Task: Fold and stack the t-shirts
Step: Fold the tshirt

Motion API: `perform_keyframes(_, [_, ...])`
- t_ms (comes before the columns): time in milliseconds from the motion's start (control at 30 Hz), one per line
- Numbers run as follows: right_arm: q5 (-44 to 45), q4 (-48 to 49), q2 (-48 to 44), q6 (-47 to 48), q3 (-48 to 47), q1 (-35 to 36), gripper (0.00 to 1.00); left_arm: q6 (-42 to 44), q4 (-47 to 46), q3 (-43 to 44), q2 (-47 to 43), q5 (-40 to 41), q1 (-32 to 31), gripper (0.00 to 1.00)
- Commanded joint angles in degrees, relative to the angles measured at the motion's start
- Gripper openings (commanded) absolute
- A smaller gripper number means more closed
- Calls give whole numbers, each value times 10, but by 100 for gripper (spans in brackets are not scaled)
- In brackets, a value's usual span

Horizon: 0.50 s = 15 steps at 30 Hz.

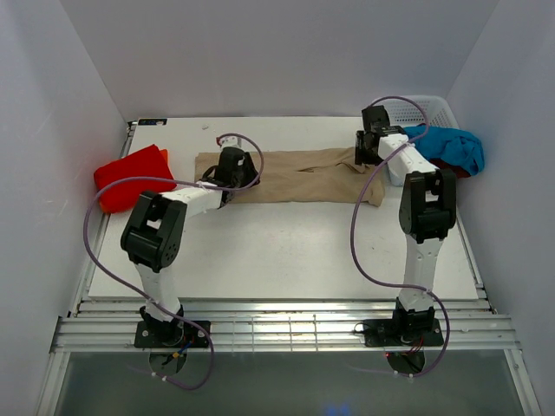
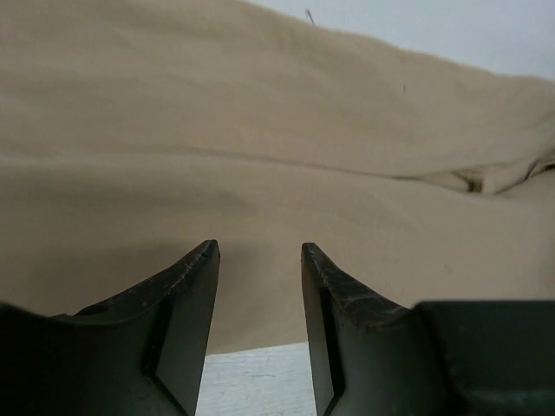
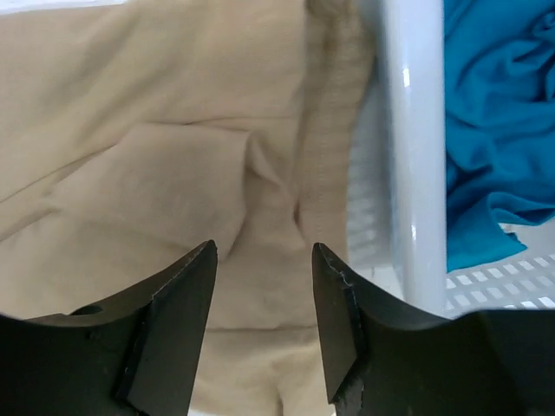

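A: What lies on the counter [image 1: 286, 251]?
B: The tan t-shirt [image 1: 303, 178], a long strip at twelve o'clock. The red t-shirt [image 1: 130, 176] sits at nine.
A: The left end effector [image 2: 260, 260] and right end effector [image 3: 264, 256]?
B: Both loose, holding nothing. Next, I guess: pinch both ends, fold it shorter.

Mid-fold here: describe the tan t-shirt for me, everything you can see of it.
The tan t-shirt is soft, matte beige cloth, folded into a long, lightly creased band lying flat across the far part of the white table. Its right end bends toward the near side, a ribbed edge beside the white basket. The open left tool and right tool sit over its ends, gripping nothing.
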<state>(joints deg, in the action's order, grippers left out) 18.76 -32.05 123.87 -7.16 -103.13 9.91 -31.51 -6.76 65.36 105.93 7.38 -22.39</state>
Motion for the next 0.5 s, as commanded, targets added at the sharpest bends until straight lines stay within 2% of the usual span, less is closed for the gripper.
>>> perform_keyframes(0, [-104,77,-63,15,5,6,54,-8,-20,34,28,-40,-39,53])
perform_keyframes(67, [-178,60,-46,22,-18,6,54,-16,-23,51,44,-45,-54,53])
perform_keyframes(167, [-244,40,-4,27,-65,11,49,-23,-32,84,73,-46,-90,52])
perform_keyframes(300, [-274,73,8,28,-55,20,47,-12,-38,135,110,-32,-136,52])
perform_keyframes(467, [-325,67,42,29,-87,22,48,-20,-38,158,147,-29,-145,52])
